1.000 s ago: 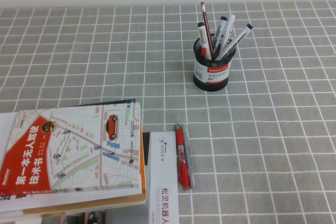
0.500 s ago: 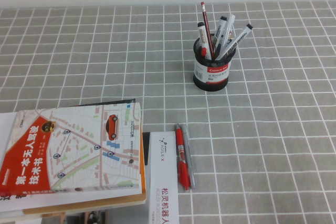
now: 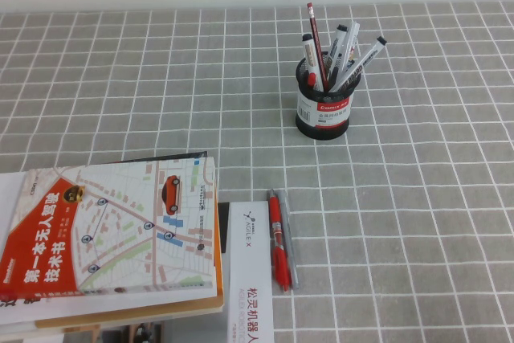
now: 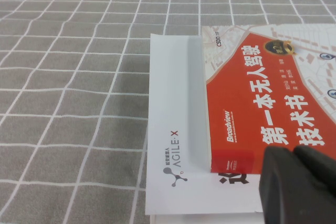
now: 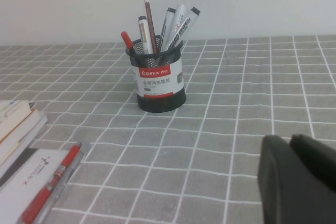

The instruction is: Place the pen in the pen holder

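High view shows neither arm over the worktop, a grey cloth ruled in white squares. Nearest the robot, at the near left, a book with an orange-red map cover lies on top of a stack, and a white AGILE·X booklet lies just beside it on the right. Along the booklet's right edge lies the red pen, and touching its right side, parallel to it, lies the pen, slim and grey, flat on the cloth.

The left gripper appears only in the left wrist view, as two dark fingers pressed together with no gap and nothing between them, hanging over the near corner of the book and the white booklet under it. The right gripper appears only in the right wrist view, likewise clenched on nothing, low over bare cloth, well apart from the two pens and the cup.

Farther back, right of centre, stands the pen holder, an upright black mesh cup with a white label and red band. It is well apart from the pen. White black-capped markers, a red-and-black pencil and a red-capped pen lean in it.
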{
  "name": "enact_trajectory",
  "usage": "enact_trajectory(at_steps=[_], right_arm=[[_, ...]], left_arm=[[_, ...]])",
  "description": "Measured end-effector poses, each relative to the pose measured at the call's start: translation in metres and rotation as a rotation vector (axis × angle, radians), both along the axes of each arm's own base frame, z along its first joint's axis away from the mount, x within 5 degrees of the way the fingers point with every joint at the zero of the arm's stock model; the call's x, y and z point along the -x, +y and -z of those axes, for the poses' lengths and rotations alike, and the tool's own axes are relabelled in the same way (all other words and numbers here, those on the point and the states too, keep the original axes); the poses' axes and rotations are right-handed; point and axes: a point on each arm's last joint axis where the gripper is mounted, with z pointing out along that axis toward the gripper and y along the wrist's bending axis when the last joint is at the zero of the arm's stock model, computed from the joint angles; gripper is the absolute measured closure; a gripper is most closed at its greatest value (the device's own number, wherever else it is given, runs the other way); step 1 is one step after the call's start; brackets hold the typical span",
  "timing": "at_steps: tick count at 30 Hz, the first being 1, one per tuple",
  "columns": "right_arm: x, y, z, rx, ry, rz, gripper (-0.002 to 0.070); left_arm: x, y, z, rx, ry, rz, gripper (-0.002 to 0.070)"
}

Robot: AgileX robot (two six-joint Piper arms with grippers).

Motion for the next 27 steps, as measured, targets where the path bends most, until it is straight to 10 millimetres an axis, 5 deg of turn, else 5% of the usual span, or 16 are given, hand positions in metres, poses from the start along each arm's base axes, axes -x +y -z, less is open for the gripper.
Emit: enact_trajectory(at_steps=[27], right_arm=[[0.0007,0.0018,0.0005,-0.012,0.010,-0.021,0.0689]], left_arm=[[0.0000,0.0000,0.0000,0.000,0.000,0.000,0.0678]])
